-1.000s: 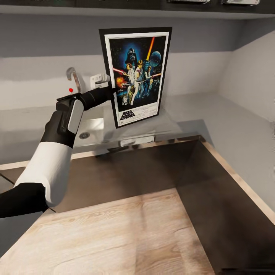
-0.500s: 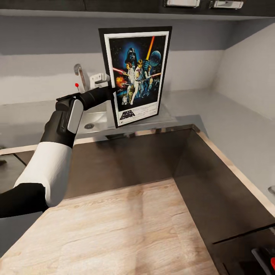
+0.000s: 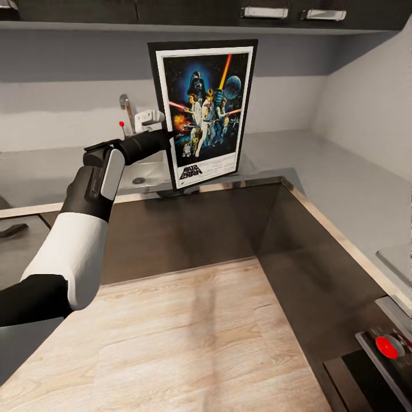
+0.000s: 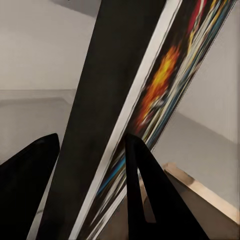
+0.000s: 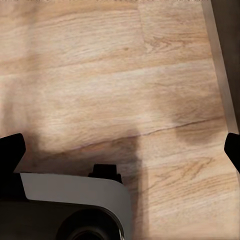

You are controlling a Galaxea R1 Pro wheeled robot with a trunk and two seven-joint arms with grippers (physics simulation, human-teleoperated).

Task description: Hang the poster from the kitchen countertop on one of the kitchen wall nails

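Item: Star Wars poster [image 3: 203, 113], held upright above the far kitchen countertop [image 3: 320, 166], its left edge pinched by the left gripper [image 3: 167, 136], lifted clear for hanging; right gripper's [image 5: 120, 150] fingers spread apart, holding nothing.

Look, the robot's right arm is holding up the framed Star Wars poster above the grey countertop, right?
Not quite: the left gripper holds the black-framed Star Wars poster up above the grey countertop. The head view shows it, and the left wrist view shows the fingers either side of its edge.

one poster [image 3: 203, 111], one tap [image 3: 126, 109], several handles [image 3: 264, 12]
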